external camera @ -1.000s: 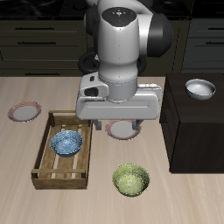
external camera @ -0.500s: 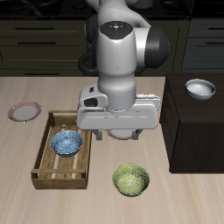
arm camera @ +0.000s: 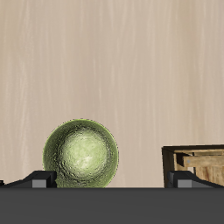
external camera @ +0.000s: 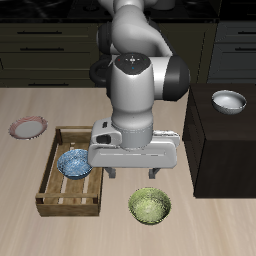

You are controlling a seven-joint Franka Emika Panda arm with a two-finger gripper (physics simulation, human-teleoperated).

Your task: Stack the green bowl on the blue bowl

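Note:
The green bowl (external camera: pixel 149 205) stands upright on the table near the front edge; in the wrist view (arm camera: pixel 81 154) its speckled inside shows. The blue bowl (external camera: pixel 76 163) sits inside a wooden tray (external camera: pixel 50 186), whose corner also shows in the wrist view (arm camera: pixel 197 162). My gripper (external camera: pixel 130 174) hangs above the table between the two bowls, a little farther back than the green bowl. It is open and empty, with its fingertips (arm camera: pixel 39 179) wide apart. The green bowl lies below it, off-centre, toward one finger.
A pink-rimmed plate (external camera: pixel 28 127) lies on the table beyond the tray. A white-grey bowl (external camera: pixel 229 101) stands on a dark cabinet block (external camera: pixel 225 145) on the right side of the table. The arm hides part of the table behind the gripper.
The gripper has moved toward the table's front edge and lower, closer to the green bowl. It now hides the pink-rimmed plate seen behind it earlier. The bowls have not moved.

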